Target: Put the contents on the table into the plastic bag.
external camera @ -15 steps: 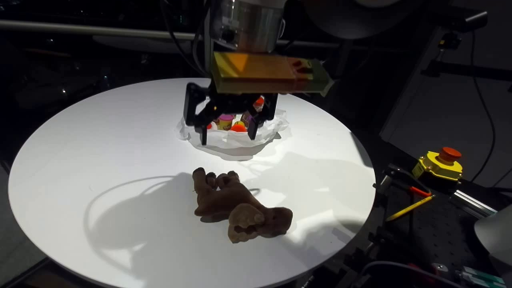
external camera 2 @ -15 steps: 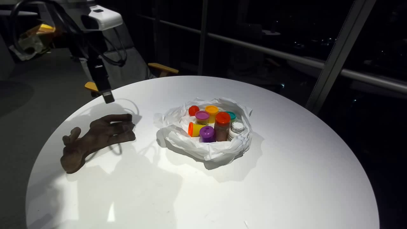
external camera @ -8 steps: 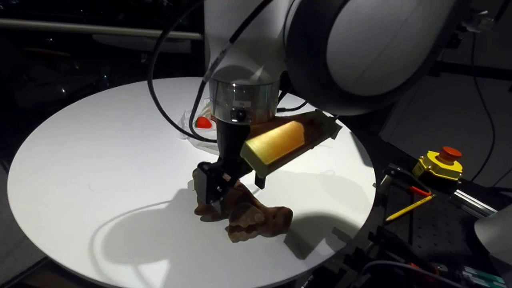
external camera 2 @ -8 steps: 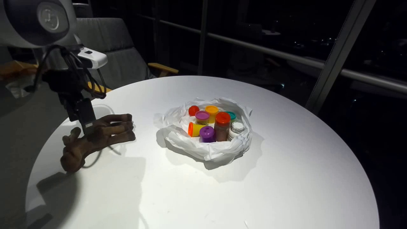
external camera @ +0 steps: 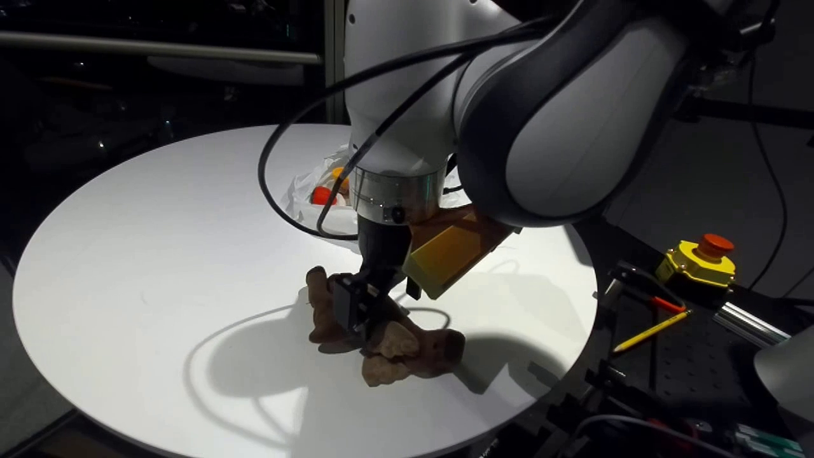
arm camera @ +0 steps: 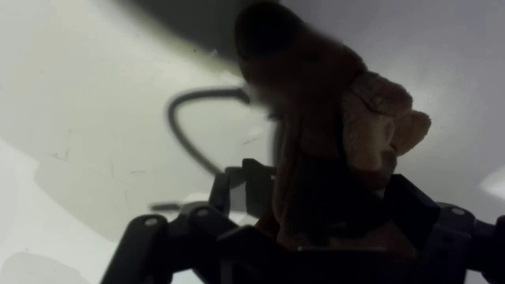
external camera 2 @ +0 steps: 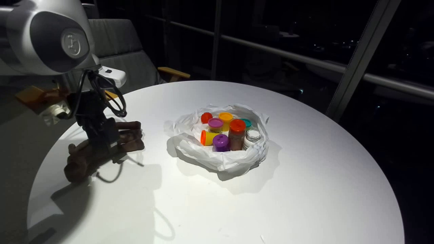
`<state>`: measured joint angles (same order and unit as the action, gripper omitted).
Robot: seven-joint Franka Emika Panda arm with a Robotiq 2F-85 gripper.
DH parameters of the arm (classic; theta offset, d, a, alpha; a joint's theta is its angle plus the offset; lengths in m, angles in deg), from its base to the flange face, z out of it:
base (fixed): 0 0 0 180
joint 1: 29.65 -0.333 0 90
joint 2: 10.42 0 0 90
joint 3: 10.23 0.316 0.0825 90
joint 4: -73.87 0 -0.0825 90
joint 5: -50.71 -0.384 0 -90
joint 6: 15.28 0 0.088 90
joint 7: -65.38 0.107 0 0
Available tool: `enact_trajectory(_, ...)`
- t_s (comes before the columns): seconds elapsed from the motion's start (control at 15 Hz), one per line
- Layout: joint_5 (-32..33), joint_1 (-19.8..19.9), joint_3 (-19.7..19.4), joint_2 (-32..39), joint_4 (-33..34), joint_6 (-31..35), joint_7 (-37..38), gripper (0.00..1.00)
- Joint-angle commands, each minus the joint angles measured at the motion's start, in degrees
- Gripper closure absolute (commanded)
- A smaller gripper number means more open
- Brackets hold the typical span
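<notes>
A brown plush toy animal [external camera: 439, 350] lies on its side on the round white table [external camera: 159, 254]. My gripper [external camera 2: 101, 149] is down at its body, pointing at the table. In the wrist view the jaws stand wide apart, and the dark body of the plush toy [arm camera: 307, 75] is between them. The gripper [arm camera: 315, 197] is open; deep shadow hides whether the pads touch the plush. The whitish plastic bag [external camera 2: 217, 161] sits spread open on the table, holding a brown bottle [external camera 2: 236, 139] with a red cap, a purple cup [external camera 2: 221, 143] and several bright pots.
A white-lidded jar [external camera 2: 253, 136] also stands in the bag. In an exterior view the arm [external camera: 400, 114] hides part of the bag. Beyond the table edge are a yellow emergency stop [external camera: 698, 264] and a yellow pencil [external camera: 652, 331]. An armchair [external camera 2: 118, 40] stands behind the table.
My gripper has come down from above the table to the plush toy and turned, with its jaws staying open. The toy, the bag and the things in the bag lie as before.
</notes>
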<state>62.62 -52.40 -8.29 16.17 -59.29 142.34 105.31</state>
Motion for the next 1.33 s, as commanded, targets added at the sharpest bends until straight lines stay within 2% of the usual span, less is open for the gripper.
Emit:
enact_trajectory(0.0,1.3,-2.6,-3.7,1.3,-1.1,6.5,-0.1,0.00)
enact_trajectory(0.07,0.5,-2.1,-3.4,1.6,-1.3,6.4,-1.6,0.25)
enact_trajectory(0.13,0.1,-2.1,-3.6,1.8,-1.7,6.8,-2.4,0.25)
enact_trajectory(0.47,-2.1,-1.5,-3.8,-0.8,-3.8,8.5,-4.2,0.65)
enact_trajectory(0.6,-1.4,-3.7,-6.8,-3.4,-4.4,7.6,-1.6,0.80)
enact_trajectory(0.8,1.0,-6.7,-12.5,-8.2,-4.6,5.8,2.7,0.85)
enact_trajectory(0.93,3.4,-7.7,-16.4,-11.5,-3.6,4.8,6.7,0.83)
enact_trajectory(1.0,4.7,-7.2,-17.7,-12.6,-2.4,3.8,8.8,0.86)
enact_trajectory(1.07,6.0,-6.3,-18.3,-13.5,-1.1,2.6,10.7,0.84)
enact_trajectory(1.27,9.5,-1.5,-18.5,-13.1,4.3,0.6,16.7,0.83)
